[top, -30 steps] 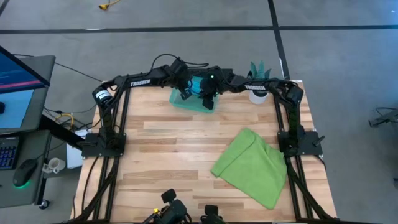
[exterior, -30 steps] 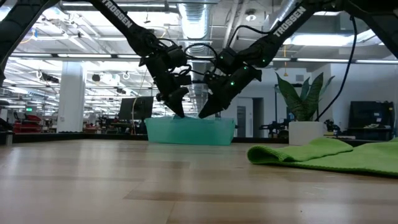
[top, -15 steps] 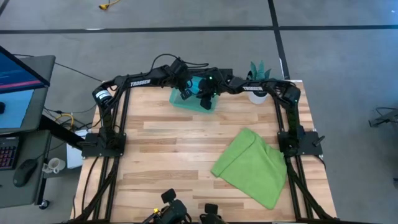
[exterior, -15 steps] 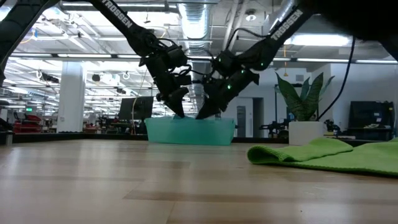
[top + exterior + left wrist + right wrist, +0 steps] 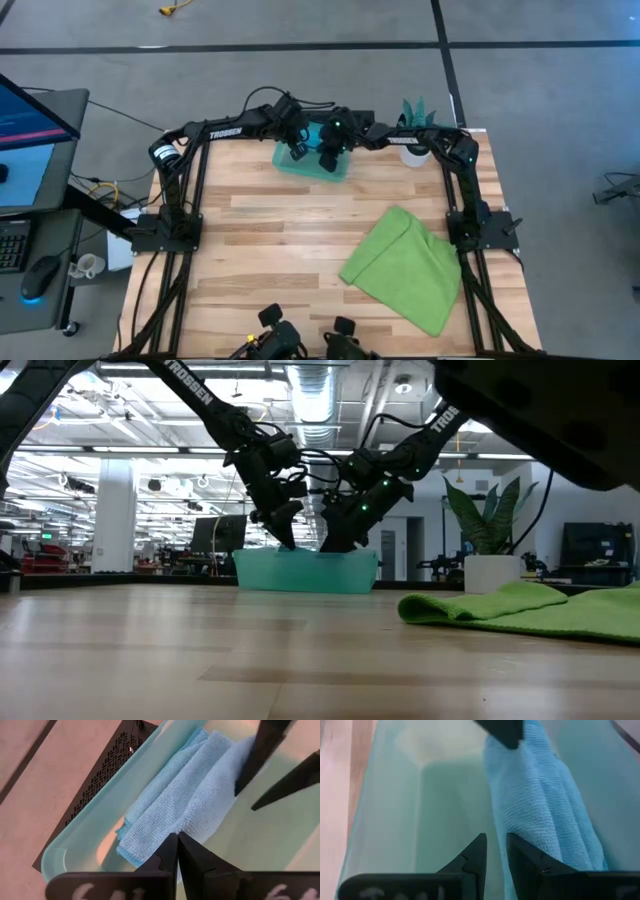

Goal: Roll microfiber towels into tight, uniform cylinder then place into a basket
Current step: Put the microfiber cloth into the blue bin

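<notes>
Sky-blue microfiber towel [image 5: 185, 800]: loosely rolled, lying inside teal basket [image 5: 292, 163] at the table's far edge. Lime-green towel [image 5: 405, 268]: flat, unrolled, near right; its rolling remains. Left gripper [image 5: 177, 851]: closed, empty, over towel. Right gripper [image 5: 494, 851]: narrowly parted, beside towel. Wrist and high views reveal the basket's contents; the low view shows only its wall.
</notes>
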You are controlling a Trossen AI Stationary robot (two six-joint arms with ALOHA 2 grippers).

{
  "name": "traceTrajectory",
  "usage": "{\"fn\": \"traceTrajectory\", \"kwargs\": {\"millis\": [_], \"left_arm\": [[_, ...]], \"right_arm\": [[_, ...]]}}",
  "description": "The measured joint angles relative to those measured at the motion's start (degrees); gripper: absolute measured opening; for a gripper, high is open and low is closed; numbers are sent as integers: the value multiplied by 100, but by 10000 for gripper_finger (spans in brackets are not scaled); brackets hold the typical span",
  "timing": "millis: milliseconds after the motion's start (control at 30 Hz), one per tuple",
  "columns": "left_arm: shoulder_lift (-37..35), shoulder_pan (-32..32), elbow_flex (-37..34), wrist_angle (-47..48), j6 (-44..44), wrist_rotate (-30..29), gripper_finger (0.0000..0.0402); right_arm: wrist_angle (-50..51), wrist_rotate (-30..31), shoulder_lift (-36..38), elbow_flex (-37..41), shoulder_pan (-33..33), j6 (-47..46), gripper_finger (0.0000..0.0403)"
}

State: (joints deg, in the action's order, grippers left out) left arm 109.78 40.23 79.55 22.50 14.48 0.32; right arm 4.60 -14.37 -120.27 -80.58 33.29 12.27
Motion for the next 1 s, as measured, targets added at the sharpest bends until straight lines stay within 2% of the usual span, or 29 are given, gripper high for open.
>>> {"fn": "traceTrajectory", "kwargs": {"millis": [533, 1000], "left_arm": [[0, 0, 0, -64, 136, -35, 4], [0, 0, 0, -232, 322, -39, 98]], "right_arm": [[-187, 699, 0, 2, 287, -931, 95], [-213, 870, 0, 4, 283, -1239, 95]]}}
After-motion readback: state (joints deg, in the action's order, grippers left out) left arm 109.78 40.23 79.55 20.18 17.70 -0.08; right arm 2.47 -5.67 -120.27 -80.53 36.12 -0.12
